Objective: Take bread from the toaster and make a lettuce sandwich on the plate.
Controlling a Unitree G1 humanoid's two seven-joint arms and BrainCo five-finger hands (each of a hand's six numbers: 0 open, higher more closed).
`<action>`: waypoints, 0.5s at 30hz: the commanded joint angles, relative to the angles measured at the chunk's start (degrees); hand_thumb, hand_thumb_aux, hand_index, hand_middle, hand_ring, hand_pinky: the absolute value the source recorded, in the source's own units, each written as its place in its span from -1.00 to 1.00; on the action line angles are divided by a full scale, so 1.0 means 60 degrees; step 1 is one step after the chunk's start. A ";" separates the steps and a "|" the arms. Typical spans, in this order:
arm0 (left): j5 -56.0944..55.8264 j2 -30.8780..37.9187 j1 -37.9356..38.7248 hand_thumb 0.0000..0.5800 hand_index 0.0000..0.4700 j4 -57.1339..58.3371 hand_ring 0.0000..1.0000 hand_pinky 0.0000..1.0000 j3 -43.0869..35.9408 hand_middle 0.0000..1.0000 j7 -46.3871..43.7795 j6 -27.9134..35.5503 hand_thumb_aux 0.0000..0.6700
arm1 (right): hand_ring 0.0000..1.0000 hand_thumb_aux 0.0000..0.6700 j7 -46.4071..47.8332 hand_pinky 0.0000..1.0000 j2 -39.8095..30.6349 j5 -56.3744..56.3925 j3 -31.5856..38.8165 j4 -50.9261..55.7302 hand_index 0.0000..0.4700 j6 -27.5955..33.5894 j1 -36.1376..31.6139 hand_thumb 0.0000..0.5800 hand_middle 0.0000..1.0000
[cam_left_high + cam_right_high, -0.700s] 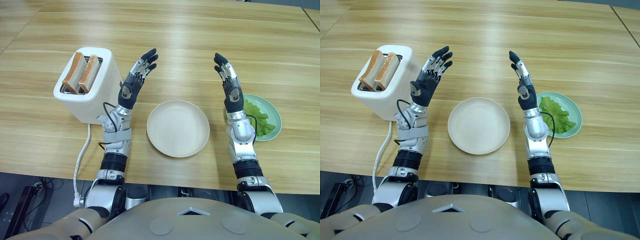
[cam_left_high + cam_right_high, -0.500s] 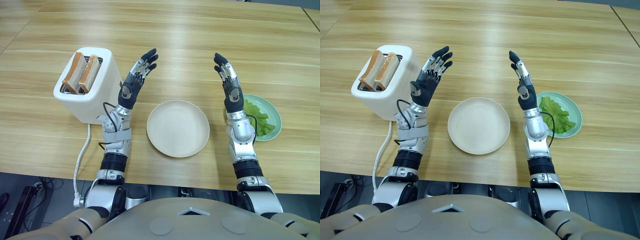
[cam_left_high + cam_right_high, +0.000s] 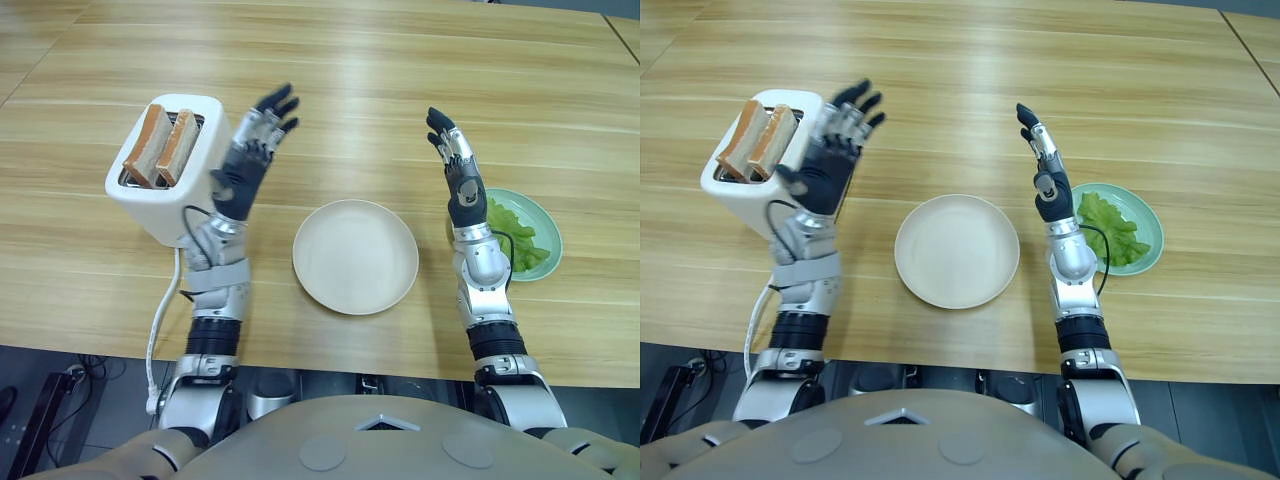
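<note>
At the table's [image 3: 400, 60] near left, a white toaster [image 3: 165, 210] holds two browned bread slices [image 3: 163, 146] upright in its slots. The left hand [image 3: 240, 172], fingers spread and holding nothing, hovers just right of the toaster. The right hand [image 3: 462, 185], likewise spread, stands between the cream plate [image 3: 355, 256] and the green bowl [image 3: 557, 240] of lettuce [image 3: 515, 240]. Plain wood stretches from the hands to the far edge.

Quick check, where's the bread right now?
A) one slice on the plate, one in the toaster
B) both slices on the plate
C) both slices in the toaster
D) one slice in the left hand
C: both bread slices stand in the slots of the toaster, and the left hand is open near it, holding nothing.
</note>
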 commanded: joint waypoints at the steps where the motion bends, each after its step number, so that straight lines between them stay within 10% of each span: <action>1: -0.0034 0.0736 0.0266 -1.00 -1.00 -0.1437 -1.00 -1.00 0.1010 -1.00 0.0389 -0.0005 -1.00 | -1.00 -1.00 -0.0020 -1.00 -0.0080 0.0024 -0.0027 -0.0215 -1.00 0.0130 0.0101 -1.00 -1.00; 15: 0.6820 0.4537 0.0561 -1.00 -1.00 0.3034 -1.00 -1.00 0.4017 -1.00 0.3678 -0.2543 -1.00 | -1.00 -1.00 -0.0058 -1.00 -0.0161 0.0015 -0.0068 -0.0299 -1.00 0.0221 0.0167 -1.00 -1.00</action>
